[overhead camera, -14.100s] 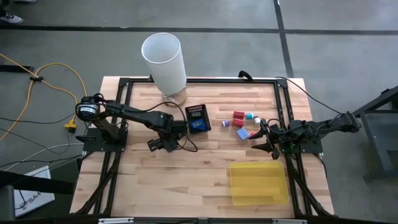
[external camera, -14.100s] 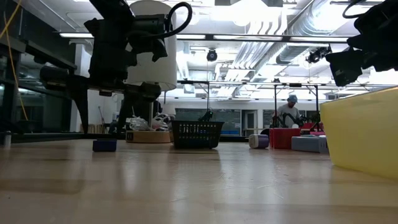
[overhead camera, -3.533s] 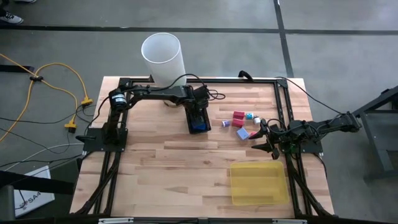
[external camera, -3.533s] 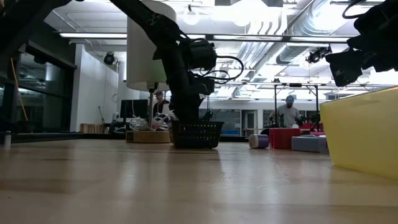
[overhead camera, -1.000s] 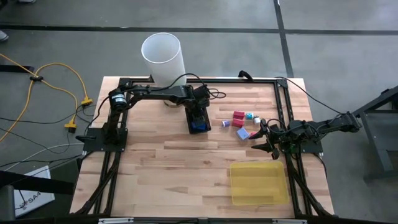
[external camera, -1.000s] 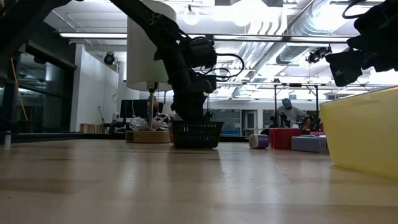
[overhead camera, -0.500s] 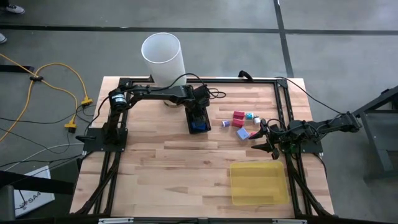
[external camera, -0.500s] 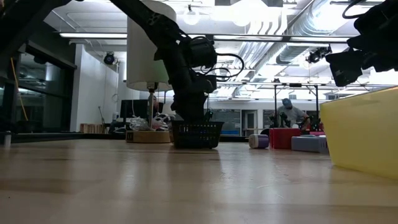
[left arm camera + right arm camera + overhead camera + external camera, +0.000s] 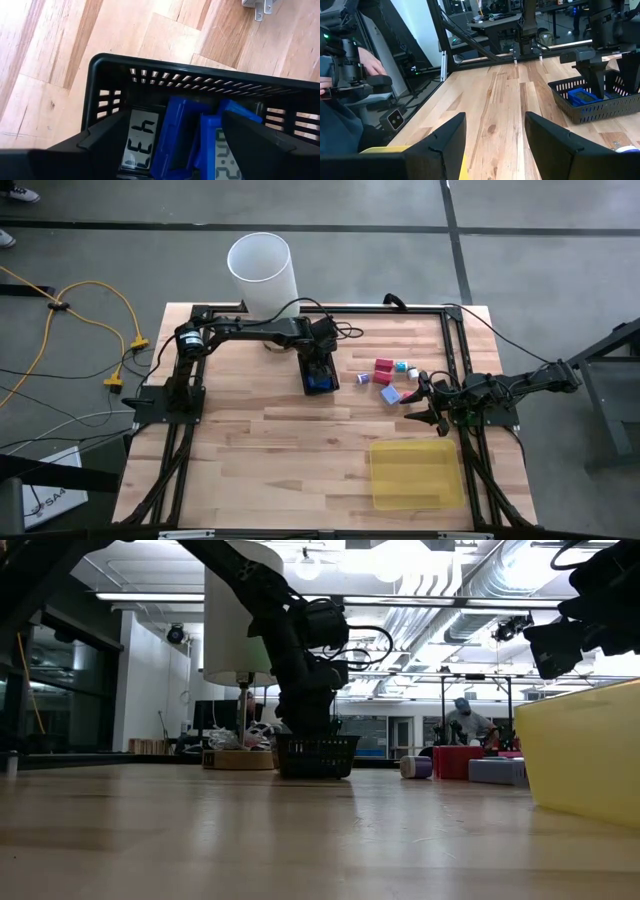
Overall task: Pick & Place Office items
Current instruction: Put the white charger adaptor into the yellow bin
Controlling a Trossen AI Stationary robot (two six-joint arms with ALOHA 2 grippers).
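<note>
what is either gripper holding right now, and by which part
Nothing. The left gripper stands open over the blue pieces in the black mesh box; the right gripper is open and empty.

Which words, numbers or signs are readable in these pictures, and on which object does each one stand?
"437", approximate reading: on the pale display of an item in the black mesh box, seen sideways.
Digits on the second display: cut off, unreadable.
QR-like tag beside the table: sign only, no text.
"SA4", approximate reading: on the white card beside the table.
Nothing else readable.

We see blue items with small grey displays (image 9: 172, 142) lying packed in the black mesh box (image 9: 115, 75), directly under the left gripper (image 9: 318, 362). A red block (image 9: 383, 366), pale blue block (image 9: 390, 394), purple piece (image 9: 363, 378) and perhaps white-teal ones (image 9: 403, 368) lie just beside the right gripper (image 9: 420, 402).
</note>
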